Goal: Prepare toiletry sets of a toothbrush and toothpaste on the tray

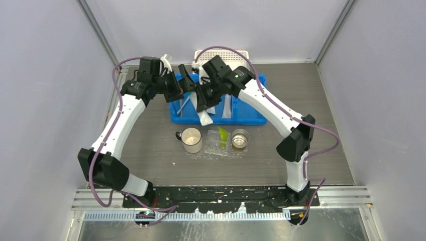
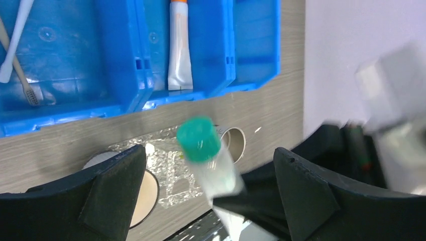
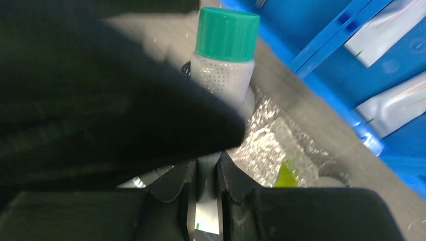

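We see right claw pinched narrow on toothpaste, long axis across the claw, cap out to the side toward the left claw. Tray lies just beyond the cap. Left claw gapes wide, empty.

The left arm and right arm arch forward and inward with their wrists close together, the left claw spread wide, the right claw pinched narrowly on the flat tail of a green-capped toothpaste tube.
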Tool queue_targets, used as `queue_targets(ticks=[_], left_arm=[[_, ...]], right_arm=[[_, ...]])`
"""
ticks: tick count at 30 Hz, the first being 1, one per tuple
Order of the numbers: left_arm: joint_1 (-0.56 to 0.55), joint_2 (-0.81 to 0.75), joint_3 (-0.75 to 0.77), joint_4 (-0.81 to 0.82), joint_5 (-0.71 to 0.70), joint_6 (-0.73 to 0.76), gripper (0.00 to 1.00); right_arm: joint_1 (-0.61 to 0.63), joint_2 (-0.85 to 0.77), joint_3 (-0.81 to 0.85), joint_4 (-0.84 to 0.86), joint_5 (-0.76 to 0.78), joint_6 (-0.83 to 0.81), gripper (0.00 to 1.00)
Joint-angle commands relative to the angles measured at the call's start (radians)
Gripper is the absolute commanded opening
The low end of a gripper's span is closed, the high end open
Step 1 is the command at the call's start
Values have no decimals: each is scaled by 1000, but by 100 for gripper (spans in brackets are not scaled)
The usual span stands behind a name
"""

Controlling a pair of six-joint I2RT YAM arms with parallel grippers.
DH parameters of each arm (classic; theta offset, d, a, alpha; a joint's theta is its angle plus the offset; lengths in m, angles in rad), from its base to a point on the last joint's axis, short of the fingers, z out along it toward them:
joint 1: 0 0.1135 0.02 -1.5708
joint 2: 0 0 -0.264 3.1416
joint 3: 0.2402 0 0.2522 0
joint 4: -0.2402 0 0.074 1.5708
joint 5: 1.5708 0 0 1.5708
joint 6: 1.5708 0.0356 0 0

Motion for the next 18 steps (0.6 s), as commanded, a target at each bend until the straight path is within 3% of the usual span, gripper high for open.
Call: queue_targets(ticks=[1,10,13,16,18], left_arm=[[7,6,-3,92,85,-95,100],[7,-21,-85,100,65,-123,100],[6,-29,-113,111,75,-137,95],[6,-27,-151,134,89,-164,79],[6,-19,-177,144,106,-194,42]], right_arm=[[42,-33,6,11,-7,-30,17],[53,-54,-11,50,6,-16,17],[53,-42,2,55,16,-14,16],[54,-25,16,61,9,-9,15],[54,-21,13,69,7,-8,15]])
